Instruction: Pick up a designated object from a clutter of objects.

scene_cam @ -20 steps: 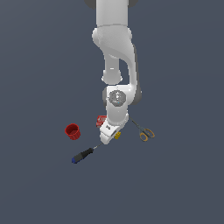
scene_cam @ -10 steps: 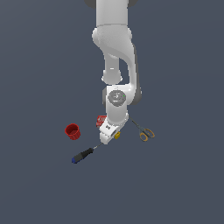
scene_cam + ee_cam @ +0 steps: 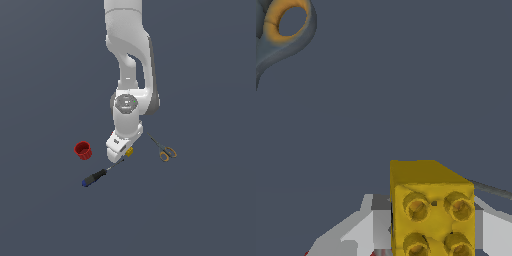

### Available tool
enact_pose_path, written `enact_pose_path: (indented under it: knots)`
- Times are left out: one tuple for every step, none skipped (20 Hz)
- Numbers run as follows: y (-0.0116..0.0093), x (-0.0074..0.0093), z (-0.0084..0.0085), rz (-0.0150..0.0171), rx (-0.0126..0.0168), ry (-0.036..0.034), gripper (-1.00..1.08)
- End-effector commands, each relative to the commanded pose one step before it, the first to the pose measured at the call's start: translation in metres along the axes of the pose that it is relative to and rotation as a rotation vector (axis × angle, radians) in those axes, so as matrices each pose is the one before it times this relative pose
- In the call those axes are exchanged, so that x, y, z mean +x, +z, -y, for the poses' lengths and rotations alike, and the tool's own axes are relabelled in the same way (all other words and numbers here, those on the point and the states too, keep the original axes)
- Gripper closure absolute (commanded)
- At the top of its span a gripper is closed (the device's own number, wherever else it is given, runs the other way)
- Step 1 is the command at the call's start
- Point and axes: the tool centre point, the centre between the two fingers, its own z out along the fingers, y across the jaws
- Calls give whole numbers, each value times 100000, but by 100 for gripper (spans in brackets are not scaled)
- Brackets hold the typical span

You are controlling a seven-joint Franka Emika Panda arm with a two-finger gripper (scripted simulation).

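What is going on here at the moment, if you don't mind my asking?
A simulated Panda arm is working over a small clutter on a grey surface. Its end effector is down at the yellow block, which sits between its fingers in the wrist view; whether they grip it is unclear. A red cup, a screwdriver and yellow-handled scissors lie nearby, untouched.

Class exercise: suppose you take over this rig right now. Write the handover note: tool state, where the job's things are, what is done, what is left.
Tool: low over the clutter, its fingers flanking the yellow block; grip not confirmable.
Things: red cup to the exterior view's left, screwdriver in front, scissors to the right.
Done: tool positioned at the block.
Left: confirm the grasp, lift the block.
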Motion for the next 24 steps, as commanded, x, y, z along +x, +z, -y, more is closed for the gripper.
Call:
enact_pose_path:
  knots:
    - [-1853, -582, -922, -108, -61, -9, 108]
    - [-822, -268, -411, 0, 0, 0, 108]
    - [-867, -276, -430, -35, 28, -18, 108]
    - [-912, -294, -455, 0, 0, 0, 108]
    - [-955, -307, -477, 0, 0, 0, 108]
    - [-989, -312, -491, -53, 38, -22, 108]
    - [-1013, -322, -506, 0, 0, 0, 108]
    - [-1020, -323, -510, 0, 0, 0, 108]
    - [-1013, -318, -506, -55, 36, -22, 108]
    - [-1006, -317, -505, 0, 0, 0, 108]
    - [-1001, -315, -503, 0, 0, 0, 108]
    - [-995, -313, -502, 0, 0, 0, 108]
    - [-991, -311, -501, 0, 0, 0, 108]
    - [-986, -307, -500, -55, 33, -25, 108]
    - [-982, -307, -500, 0, 0, 0, 108]
    - [-978, -305, -500, 0, 0, 0, 108]
    - [-973, -303, -500, 0, 0, 0, 108]
    - [-969, -302, -501, 0, 0, 0, 108]
    - [-965, -300, -501, 0, 0, 0, 108]
    - [-960, -298, -501, 0, 0, 0, 108]
    - [-955, -295, -501, 0, 0, 0, 108]
    - [-949, -293, -501, 0, 0, 0, 108]
    - [-932, -287, -495, 0, 0, 0, 108]
    - [-894, -258, -469, 61, -31, 4, 108]
